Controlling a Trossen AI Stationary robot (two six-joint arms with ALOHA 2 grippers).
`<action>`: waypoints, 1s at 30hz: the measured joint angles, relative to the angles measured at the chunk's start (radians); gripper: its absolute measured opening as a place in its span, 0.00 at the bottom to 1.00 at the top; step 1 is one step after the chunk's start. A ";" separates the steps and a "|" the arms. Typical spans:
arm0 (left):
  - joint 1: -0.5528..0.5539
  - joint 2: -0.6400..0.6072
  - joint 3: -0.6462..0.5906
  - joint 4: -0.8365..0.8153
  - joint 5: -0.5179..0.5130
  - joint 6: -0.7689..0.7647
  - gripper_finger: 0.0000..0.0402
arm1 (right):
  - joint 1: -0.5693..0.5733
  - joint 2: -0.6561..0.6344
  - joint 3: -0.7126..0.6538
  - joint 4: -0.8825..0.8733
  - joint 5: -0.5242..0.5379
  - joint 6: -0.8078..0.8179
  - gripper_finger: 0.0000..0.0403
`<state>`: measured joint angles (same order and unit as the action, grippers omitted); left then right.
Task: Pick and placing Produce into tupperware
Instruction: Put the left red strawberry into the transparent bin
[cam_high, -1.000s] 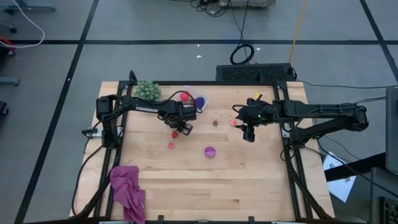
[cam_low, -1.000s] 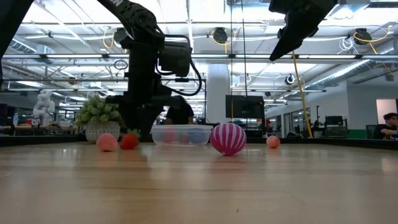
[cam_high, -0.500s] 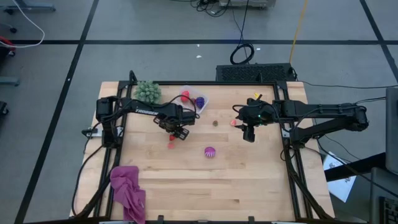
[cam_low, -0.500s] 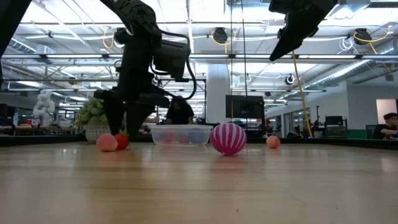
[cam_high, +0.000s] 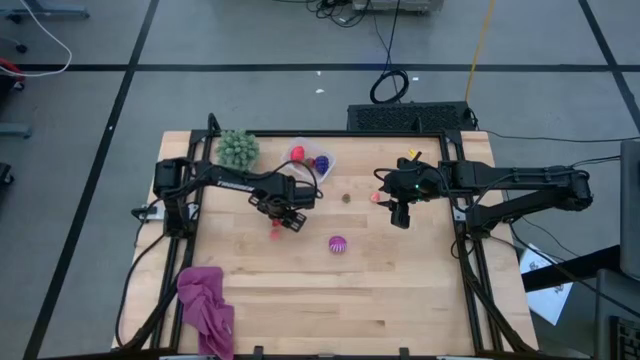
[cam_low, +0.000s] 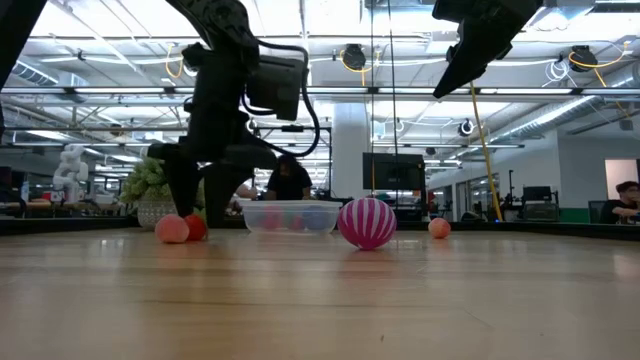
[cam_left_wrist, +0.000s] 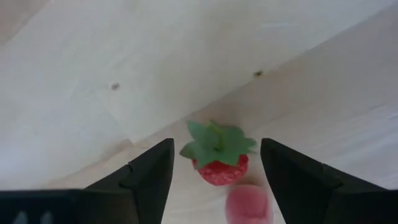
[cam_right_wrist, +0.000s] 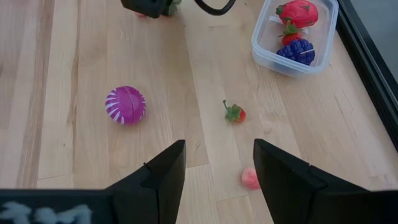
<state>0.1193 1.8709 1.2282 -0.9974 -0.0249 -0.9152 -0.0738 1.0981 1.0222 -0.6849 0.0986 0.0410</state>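
Left hand (cam_high: 287, 219) spread open, low over the red strawberry (cam_left_wrist: 217, 159) on the counter (cam_high: 400, 290). Pink piece (cam_left_wrist: 248, 205) just beside it. Right hand (cam_high: 401, 217) open, well right, raised.

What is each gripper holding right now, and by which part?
Nothing. The left gripper is open, its fingers either side of the strawberry on the table. The right gripper is open and empty.

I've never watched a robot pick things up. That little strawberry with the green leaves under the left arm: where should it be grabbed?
Probably by the red body, from straight above. The strawberry lies on the table with its leafy top spread wide and floppy, so the rounded sides below give firmer hold. The left gripper is open with a finger on either side. A pink piece touches or nearly touches it, so closing may nudge that.
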 joint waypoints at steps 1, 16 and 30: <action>-0.004 0.000 0.000 0.000 0.001 -0.007 0.61 | 0.000 0.000 0.000 0.000 0.000 0.000 0.45; -0.045 0.000 0.000 0.004 0.001 -0.064 0.61 | 0.000 0.000 0.000 0.000 0.000 0.000 0.45; -0.082 0.000 0.000 0.006 -0.002 -0.103 0.60 | 0.000 0.000 0.000 0.000 0.000 0.000 0.45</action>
<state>0.0368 1.8709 1.2278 -0.9916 -0.0269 -1.0186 -0.0738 1.0981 1.0225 -0.6853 0.0986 0.0410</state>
